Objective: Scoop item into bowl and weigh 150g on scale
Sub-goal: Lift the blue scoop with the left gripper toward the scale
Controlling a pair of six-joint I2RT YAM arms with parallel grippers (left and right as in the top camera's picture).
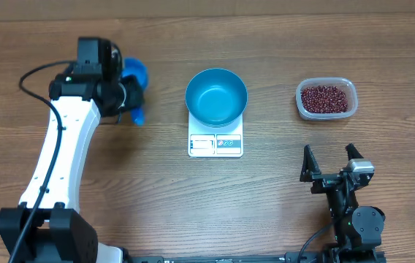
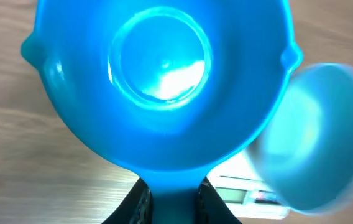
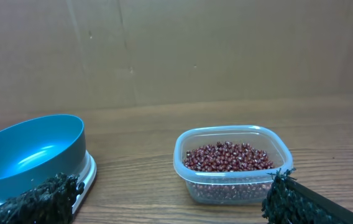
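While the left gripper (image 2: pixel 170 205) pinches the handle of the bright blue scoop (image 1: pixel 136 74) between narrowly set jaws at the left of the table (image 1: pixel 156 204), the scoop's cup shows empty in the left wrist view, so nothing is being carried in it; at the middle the teal bowl (image 1: pixel 216 95) sits on the white scale (image 1: pixel 215 144), covering its back part and leaving the display and buttons free at the front, and its inside is bare, with no bean in it; the display is too small to read, so I cannot tell whether it is switched on or zeroed; to the right, well apart from the bowl, the clear tub (image 1: pixel 299 95) holds the whole mass of dark red-brown beans (image 1: pixel 326 98), lying roughly level; nearer the front edge on that side the right gripper (image 1: pixel 332 166) hangs over bare wood with its jaws spread wide and nothing between them; by my judgement the setting-up is done, bowl on scale and scoop in hand, while all the scooping, the carrying across and the weighing up to the target are left to do.
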